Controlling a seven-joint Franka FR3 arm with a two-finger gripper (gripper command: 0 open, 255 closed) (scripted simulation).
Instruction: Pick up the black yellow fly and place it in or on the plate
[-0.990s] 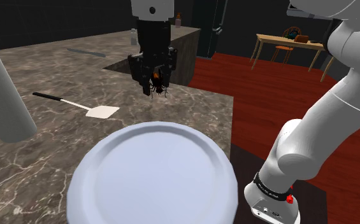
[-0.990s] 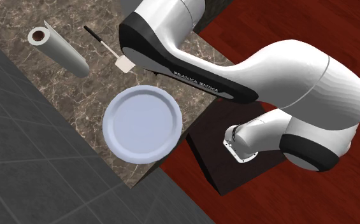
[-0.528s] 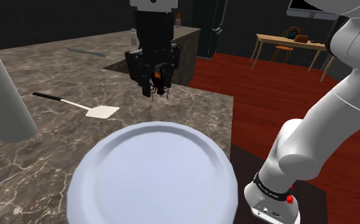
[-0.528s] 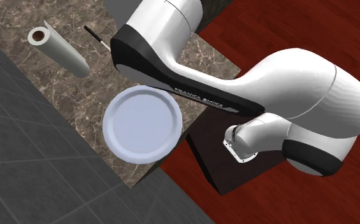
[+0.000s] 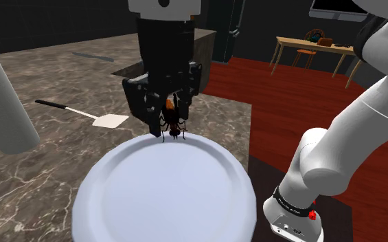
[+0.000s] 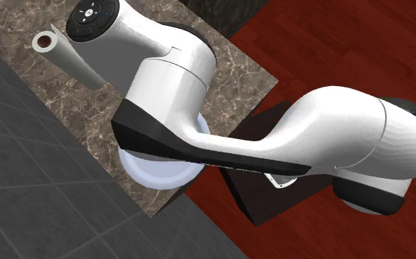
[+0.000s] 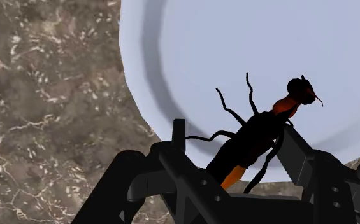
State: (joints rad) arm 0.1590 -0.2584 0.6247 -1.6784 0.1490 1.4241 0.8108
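Wrist view: the black-orange fly (image 7: 261, 130) is pinched in the end effector (image 7: 236, 137), directly above the plate (image 7: 223, 44) near its rim.

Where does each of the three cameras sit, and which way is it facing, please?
Shoulder view: beside the stand, looking down across the marble counter; shows the arm and the gripper holding the fly over the plate's far rim.
Second exterior view: high overhead, looking almost straight down; the arm hides most of the plate.
Wrist view: on the hand, looking down along the fingers clasping the fly.
Shared: all three show the plate.
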